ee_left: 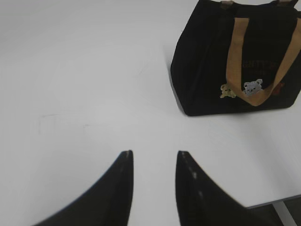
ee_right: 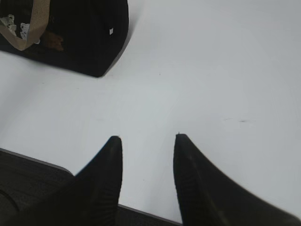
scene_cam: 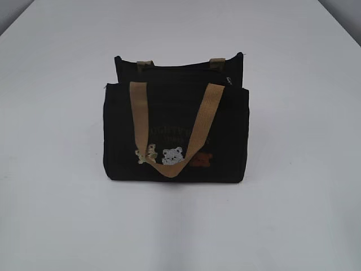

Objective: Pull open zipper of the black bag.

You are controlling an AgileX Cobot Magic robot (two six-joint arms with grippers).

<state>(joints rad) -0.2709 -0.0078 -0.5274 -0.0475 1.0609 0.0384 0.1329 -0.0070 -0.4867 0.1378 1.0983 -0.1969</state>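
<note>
At the centre of the white table (scene_cam: pixel 62 214) stands the black bag (scene_cam: pixel 225 141), upright, near-side tan handle (scene_cam: pixel 198 125) drooping over its front. It looks soft, light fabric, likely to slide or buckle; judged best braced at one end while the other arm pulls. The zipper (scene_cam: pixel 177 68) shows only in the exterior view, its pull indistinct. Wrist views alone show the left gripper (ee_left: pixel 154 157) and right gripper (ee_right: pixel 146 141), both parted, empty, well short of the bag.

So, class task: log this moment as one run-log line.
bag: upright on table, untouched | left gripper: open, empty | right gripper: open, empty
</note>
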